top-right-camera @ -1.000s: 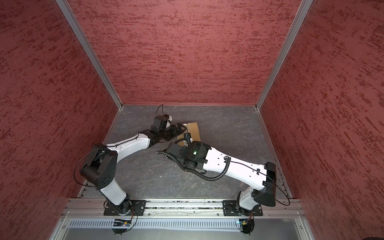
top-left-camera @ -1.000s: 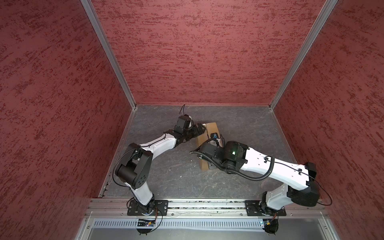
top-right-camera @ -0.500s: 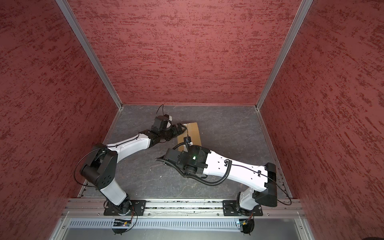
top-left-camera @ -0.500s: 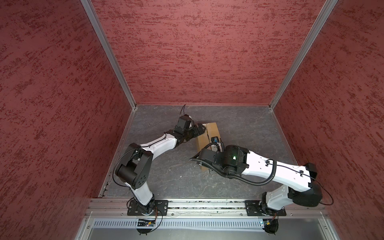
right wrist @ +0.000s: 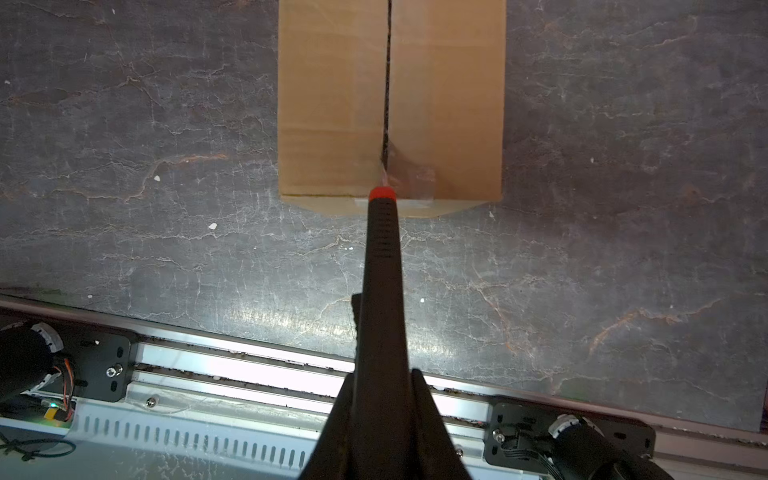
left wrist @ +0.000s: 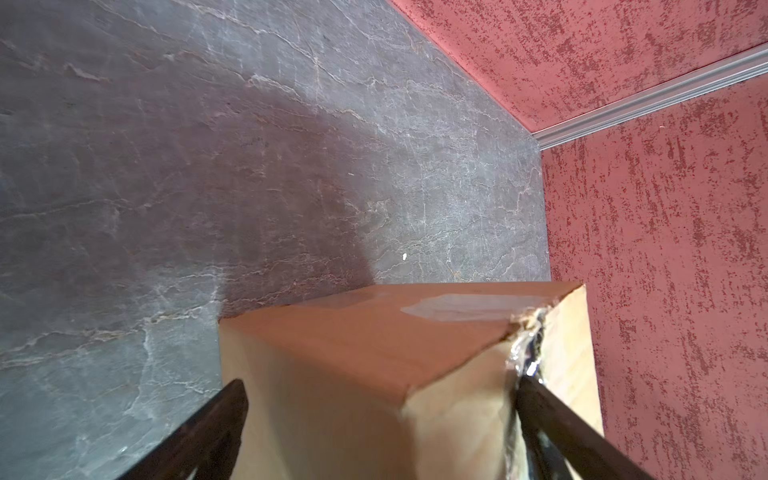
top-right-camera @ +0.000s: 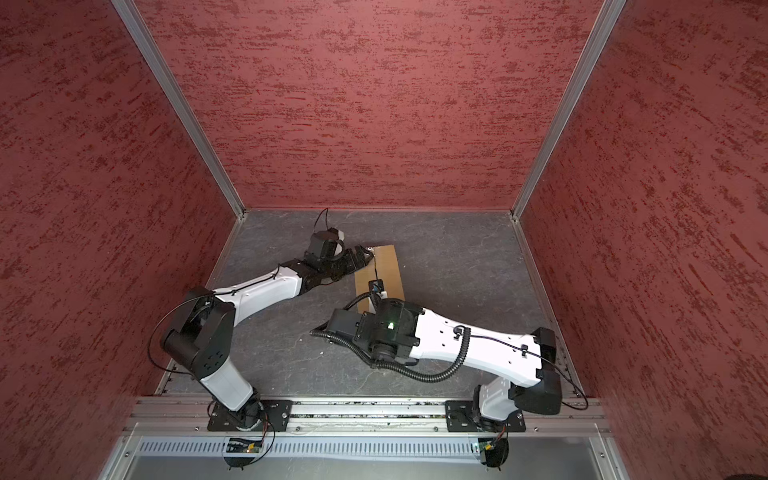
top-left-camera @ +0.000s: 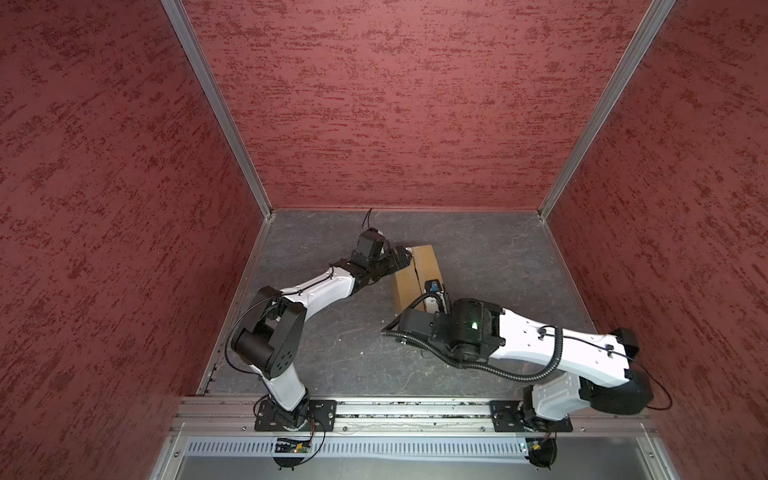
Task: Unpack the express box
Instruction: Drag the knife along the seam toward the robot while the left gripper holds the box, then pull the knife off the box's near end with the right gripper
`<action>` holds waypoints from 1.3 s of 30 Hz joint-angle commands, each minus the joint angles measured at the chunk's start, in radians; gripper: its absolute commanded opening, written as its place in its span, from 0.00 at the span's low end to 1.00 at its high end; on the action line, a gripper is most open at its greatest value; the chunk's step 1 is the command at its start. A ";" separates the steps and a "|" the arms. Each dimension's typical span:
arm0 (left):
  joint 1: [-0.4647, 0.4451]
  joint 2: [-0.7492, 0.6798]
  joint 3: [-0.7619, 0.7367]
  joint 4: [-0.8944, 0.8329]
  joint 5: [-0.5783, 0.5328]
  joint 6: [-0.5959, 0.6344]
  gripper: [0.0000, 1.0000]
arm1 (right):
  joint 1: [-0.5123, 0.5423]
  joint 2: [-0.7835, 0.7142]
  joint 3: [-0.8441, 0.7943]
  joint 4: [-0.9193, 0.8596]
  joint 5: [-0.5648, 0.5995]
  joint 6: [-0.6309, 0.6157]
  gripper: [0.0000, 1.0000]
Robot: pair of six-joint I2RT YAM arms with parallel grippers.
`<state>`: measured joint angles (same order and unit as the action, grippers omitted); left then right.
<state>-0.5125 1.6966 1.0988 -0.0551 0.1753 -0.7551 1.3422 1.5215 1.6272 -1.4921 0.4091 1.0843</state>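
Two arms are engaged on the plain brown, oblong corrugated-cardboard express box (top-left-camera: 415, 270), which lies flat on the grey stone-patterned tabletop (right wrist: 166, 249) toward the back of the cell, between the arms, with its top flaps closed. Change noted over the last second: in both top views the right arm's wrist has drawn back from over the middle of the carton to its near end, while the box itself has not shifted. The right gripper (right wrist: 384, 399) is clamped on the black-handled, red-nosed utility knife (right wrist: 380, 249), whose nose now sits at the near edge of the top, on the centre seam (right wrist: 387, 83). Beyond it the seam shows as a dark open slit. A crumpled patch of clear tape (right wrist: 411, 174) remains just beside the tip, and whether it is fully severed cannot be told. The left gripper (left wrist: 380, 384) stands with its fingers wide apart at the far end — one beside the box wall, the other at the torn tape on the seam — apparently bracing, though firm contact cannot be confirmed. Assessment: the lengthwise cut is all but finished. Nothing is out of the box yet, so the unpacking proper is still ahead; the next move calls for clearing the blade and lifting the flaps.
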 commanded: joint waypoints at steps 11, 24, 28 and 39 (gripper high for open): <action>0.003 0.035 0.001 -0.084 -0.079 0.000 1.00 | 0.053 -0.022 0.046 -0.079 -0.037 0.087 0.00; 0.001 0.032 -0.003 -0.081 -0.087 0.002 1.00 | 0.074 -0.027 0.057 -0.092 -0.035 0.107 0.00; 0.000 0.030 -0.002 -0.082 -0.088 0.001 1.00 | 0.077 -0.041 0.059 -0.092 -0.027 0.114 0.00; 0.000 0.029 0.003 -0.085 -0.097 0.002 1.00 | 0.083 -0.120 0.054 -0.092 -0.002 0.120 0.00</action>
<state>-0.5175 1.6962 1.1015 -0.0593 0.1482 -0.7551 1.4170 1.4403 1.6566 -1.5608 0.3931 1.1633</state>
